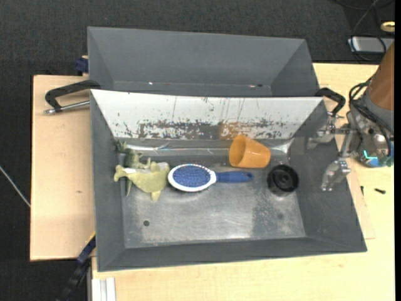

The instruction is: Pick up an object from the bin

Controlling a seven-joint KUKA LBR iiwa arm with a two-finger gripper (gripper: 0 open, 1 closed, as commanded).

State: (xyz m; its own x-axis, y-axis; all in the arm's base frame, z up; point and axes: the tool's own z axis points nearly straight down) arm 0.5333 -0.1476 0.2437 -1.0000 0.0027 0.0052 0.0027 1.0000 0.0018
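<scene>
1. Step in hand: approach. The gripper [324, 160] hangs over the right sloping wall of the bin [207, 231], above the floor and clear of every object.
2. Hand state: the two fingers stand apart, and nothing lies between them.
3. Nearest object: a black round cap [282, 179] on the bin floor, just left of the gripper. By position it is judged the likeliest target.
4. Other contents: an orange cup [249, 152] on its side against the far wall, near the cap; a blue hairbrush [191, 177] at centre; a yellow-green toy figure [145, 177] at left, touching the brush head.
5. Next move requires: travel left and down until the fingers straddle the cap, clear of the cup and the brush handle; then close and lift.
</scene>
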